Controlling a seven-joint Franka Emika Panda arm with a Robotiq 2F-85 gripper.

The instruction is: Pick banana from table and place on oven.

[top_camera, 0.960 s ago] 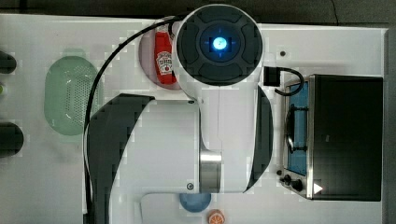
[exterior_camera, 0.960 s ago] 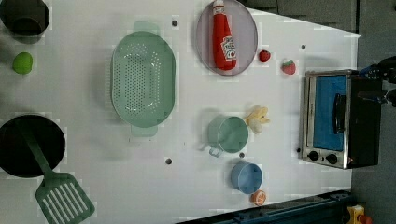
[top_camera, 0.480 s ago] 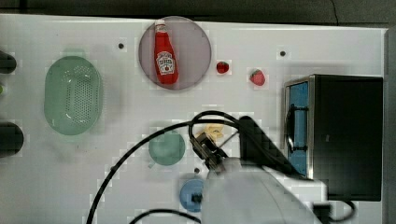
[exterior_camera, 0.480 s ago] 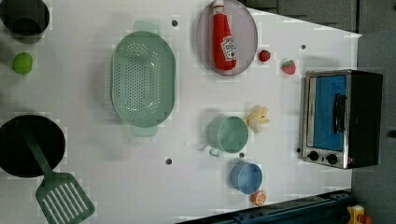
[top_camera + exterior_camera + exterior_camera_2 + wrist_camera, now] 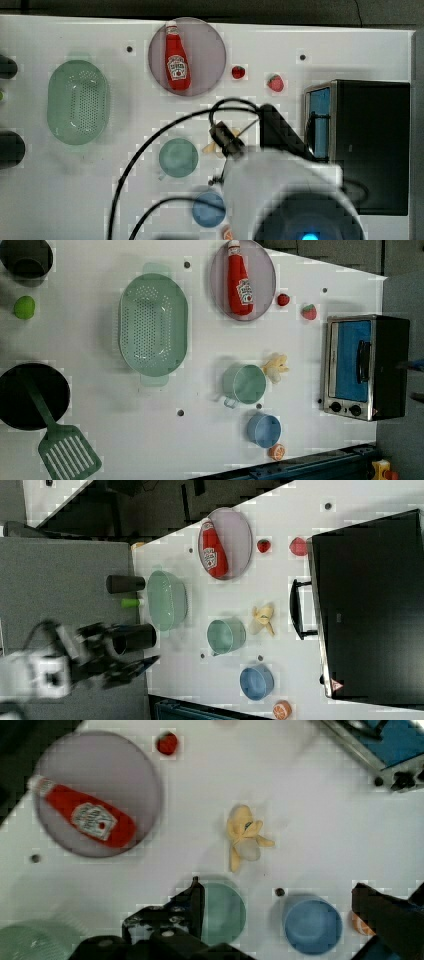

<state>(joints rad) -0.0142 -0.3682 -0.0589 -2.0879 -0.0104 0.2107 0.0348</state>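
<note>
The pale yellow banana (image 5: 243,836) lies on the white table (image 5: 310,820), between the green cup (image 5: 222,912) and the oven (image 5: 380,745). It also shows beside the cup as the banana (image 5: 276,367) and the banana (image 5: 263,618), and the arm partly covers the banana (image 5: 214,148) in the top view. My gripper (image 5: 276,887) hangs high above the table, open, with nothing between its fingers (image 5: 192,900). The banana lies apart from them. The oven (image 5: 365,367) stands with a black top (image 5: 367,610) and a blue glass door (image 5: 320,120), shut.
A ketchup bottle (image 5: 240,280) lies on a purple plate (image 5: 262,275), with two strawberries (image 5: 283,299) near it. A blue cup (image 5: 264,430) and an orange slice (image 5: 276,452) sit near the table's edge. A green colander (image 5: 152,325), a black pan (image 5: 20,400) and a spatula (image 5: 67,455) lie further off.
In the top view the arm has swung from the table's middle down to the lower edge. The gripper has opened wider. The banana has not moved.
</note>
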